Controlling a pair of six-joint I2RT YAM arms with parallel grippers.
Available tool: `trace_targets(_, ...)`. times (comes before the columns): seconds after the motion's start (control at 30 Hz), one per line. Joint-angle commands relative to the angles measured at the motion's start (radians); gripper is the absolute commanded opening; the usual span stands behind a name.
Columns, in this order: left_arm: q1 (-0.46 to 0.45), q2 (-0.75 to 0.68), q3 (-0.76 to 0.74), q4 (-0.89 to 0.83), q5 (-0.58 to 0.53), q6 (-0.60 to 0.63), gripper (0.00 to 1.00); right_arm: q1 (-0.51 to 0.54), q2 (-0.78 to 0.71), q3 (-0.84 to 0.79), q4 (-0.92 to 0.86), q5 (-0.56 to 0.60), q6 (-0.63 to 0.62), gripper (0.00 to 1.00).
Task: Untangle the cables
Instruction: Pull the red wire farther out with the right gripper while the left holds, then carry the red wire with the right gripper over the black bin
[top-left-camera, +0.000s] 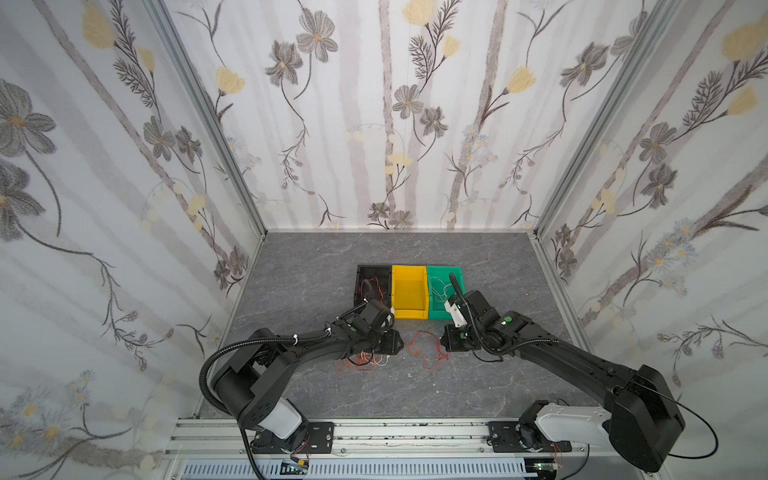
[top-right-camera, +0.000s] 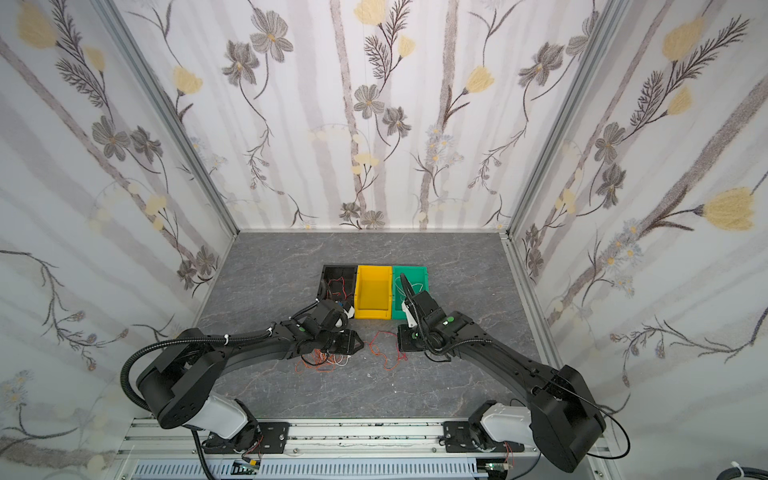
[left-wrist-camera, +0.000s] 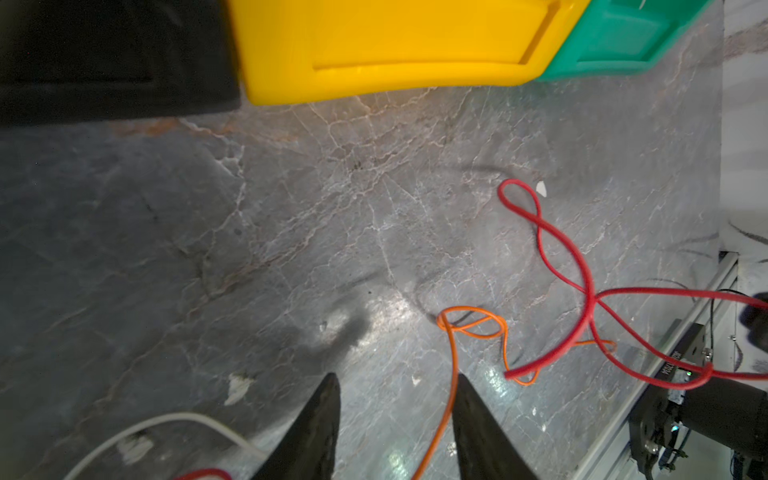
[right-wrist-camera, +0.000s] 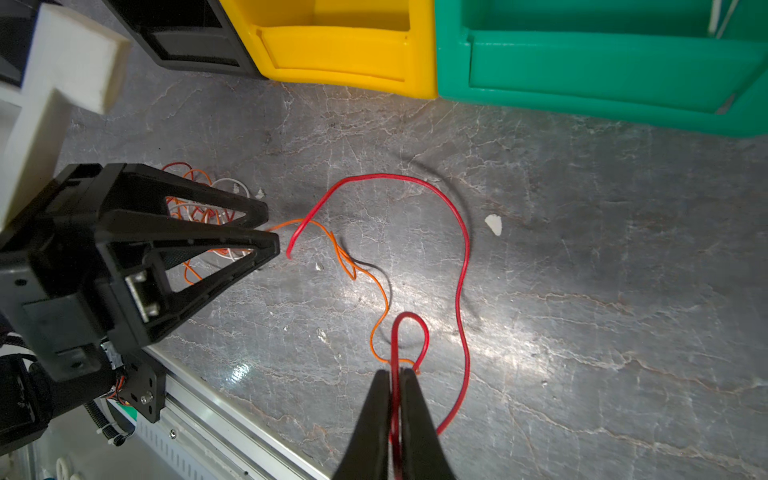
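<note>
Between the middle of the worktop (top-left-camera: 374, 395) and its near edge, the cables (top-left-camera: 365, 359) lay in two groups. My right gripper (right-wrist-camera: 395, 372) was fully closed on a folded loop of the red cable (right-wrist-camera: 461, 232). The rest of that cable curved toward the yellow bin (right-wrist-camera: 345, 70) and back. My left gripper (left-wrist-camera: 397, 378) stood partly open, its fingers clear of each other, with the orange cable (left-wrist-camera: 455, 361) passing between them. Whether it bore on either finger could not be told. Under that gripper's body, on the near-edge side, lay the tangle (top-right-camera: 322, 361) of orange, red and white strands.

Governing relation: the orange cable ran lengthwise from the left jaws to the right jaws, roughly parallel to the near edge, and reached the right fingertips just beside the held red loop. The left gripper was nearer the tangle; the right gripper was nearer that meeting point. In my judgement, separation would call for drawing the grippers apart along that axis.
</note>
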Motion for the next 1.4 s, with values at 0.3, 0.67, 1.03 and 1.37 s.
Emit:
trace_targets(0.3,0.019,-0.081,-0.066,-0.044,-0.137,-0.039,0.03,-0.095,-0.074,-0.035,-0.047,0.049,-0.004,0.09)
trace_targets(0.67,0.086,-0.233,-0.152,-0.155,-0.233,-0.111,0.0,-0.245,-0.191,-0.085,-0.179,0.228,-0.006,0.08)
trace_targets(1.03,0.098,-0.285,-0.156,-0.186,-0.224,-0.111,0.09,-0.3,-0.235,-0.09,-0.123,0.047,-0.069,0.07)
trace_targets(1.37,0.101,-0.38,-0.147,-0.231,-0.232,-0.103,0.45,-0.262,-0.195,-0.014,-0.119,-0.12,-0.102,0.04)
